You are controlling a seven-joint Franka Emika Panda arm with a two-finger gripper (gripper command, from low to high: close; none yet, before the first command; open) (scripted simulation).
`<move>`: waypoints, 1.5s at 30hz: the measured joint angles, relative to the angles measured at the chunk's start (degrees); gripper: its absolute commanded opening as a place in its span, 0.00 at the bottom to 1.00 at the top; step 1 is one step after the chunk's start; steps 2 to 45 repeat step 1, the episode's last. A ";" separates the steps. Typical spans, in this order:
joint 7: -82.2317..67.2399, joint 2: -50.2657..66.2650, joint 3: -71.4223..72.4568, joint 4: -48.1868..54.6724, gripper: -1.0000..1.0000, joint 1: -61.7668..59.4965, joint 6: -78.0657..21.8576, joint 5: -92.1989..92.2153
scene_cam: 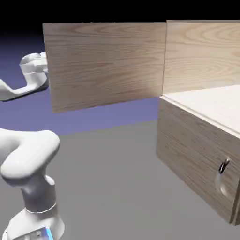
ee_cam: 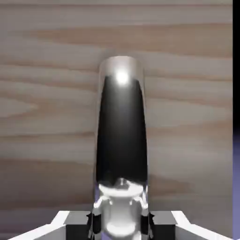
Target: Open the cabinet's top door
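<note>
Wide open, top door [scene_cam: 108,68] swung out.

Two viewpoints: one standing off beside the robot, one riding on its hand.
The exterior view looks from a raised spot, slightly down across the grey floor, with the robot's base [scene_cam: 36,211] at its lower left, the cabinet [scene_cam: 199,154] at its right and the wide-swung top door [scene_cam: 105,65] across its upper middle; it sits far enough off to take in much of the arm. The hand view looks along the pincer [ee_cam: 120,225], straight at the wood from close up, the door's handle [ee_cam: 121,126] large in its middle. Both views share the top door, seen from opposite faces.
</note>
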 measured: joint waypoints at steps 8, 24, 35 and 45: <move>-0.48 -0.10 0.42 2.07 0.00 -1.54 -1.34 0.09; -0.48 -0.10 0.42 2.07 0.00 -1.54 -1.34 0.09; -0.48 -0.10 0.42 2.07 0.00 -1.54 -1.34 0.09; -0.48 -0.10 0.42 2.07 0.00 -1.54 -1.34 0.09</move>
